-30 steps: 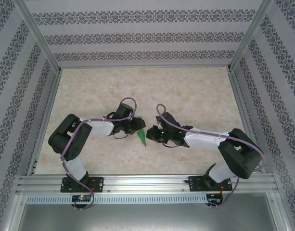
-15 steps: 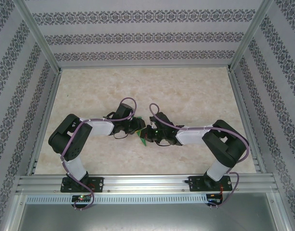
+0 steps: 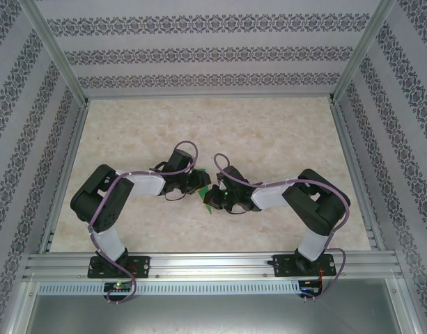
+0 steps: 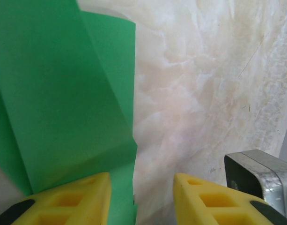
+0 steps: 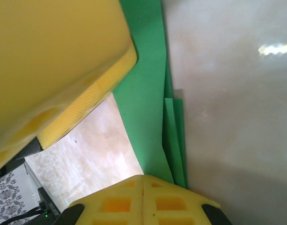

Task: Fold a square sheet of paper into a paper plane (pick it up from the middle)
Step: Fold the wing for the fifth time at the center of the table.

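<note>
Marbled beige table (image 3: 269,132), patterned walls round it. Your paper plane (image 3: 208,202), green and part-folded, lies near table centre. L gripper (image 4: 141,183) sits at its 11 o'clock, fingers apart, one over the paper's edge, bare table in the gap. R gripper (image 5: 143,180) sits at its 3 o'clock, fingers pressed together, tips against the layered folds. Pinching or just pressing, can't tell.

Paper plane (image 4: 63,93): thin green paper, matt, smooth, crisp creases. Fingers (image 4: 204,197): yellow plastic, matt, w/ moulded hollow cells; ribbed inner face in right wrist view. Table (image 3: 283,132): marble-look top, smooth, slight sheen w/ glare. Frame (image 3: 213,263): bare grey metal, satin. Arm shells (image 3: 147,184): white & black plastic, smooth.
</note>
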You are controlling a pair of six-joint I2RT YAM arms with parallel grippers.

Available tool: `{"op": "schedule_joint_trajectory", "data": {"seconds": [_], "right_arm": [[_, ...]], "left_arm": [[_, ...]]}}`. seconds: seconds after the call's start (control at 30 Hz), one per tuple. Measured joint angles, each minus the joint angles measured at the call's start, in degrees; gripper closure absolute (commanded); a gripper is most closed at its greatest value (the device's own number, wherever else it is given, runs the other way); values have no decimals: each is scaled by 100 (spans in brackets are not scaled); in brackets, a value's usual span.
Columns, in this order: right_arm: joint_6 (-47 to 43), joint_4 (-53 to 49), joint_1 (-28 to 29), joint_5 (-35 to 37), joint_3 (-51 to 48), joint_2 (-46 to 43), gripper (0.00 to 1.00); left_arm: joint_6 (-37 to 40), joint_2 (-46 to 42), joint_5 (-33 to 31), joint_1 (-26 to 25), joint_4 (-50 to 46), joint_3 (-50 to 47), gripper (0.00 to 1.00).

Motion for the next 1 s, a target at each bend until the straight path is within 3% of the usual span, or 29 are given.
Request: {"op": "schedule_joint_trajectory", "data": {"seconds": [0.3,0.53,0.83,1.0], "right_arm": [[7,354,0,4,-358,-157,93],[2,74,2,2,-533,-420,91],[-155,-157,105,111,-518,-498,96],[-225,-824,162,155,-560,-885,96]], "left_arm": [[0,22,107,-7,-7,11,60],[0,35,114,-7,-44,28,61],[0,48,157,-7,-105,55,61],[0,48,166,-28,-109,55,61]]}}
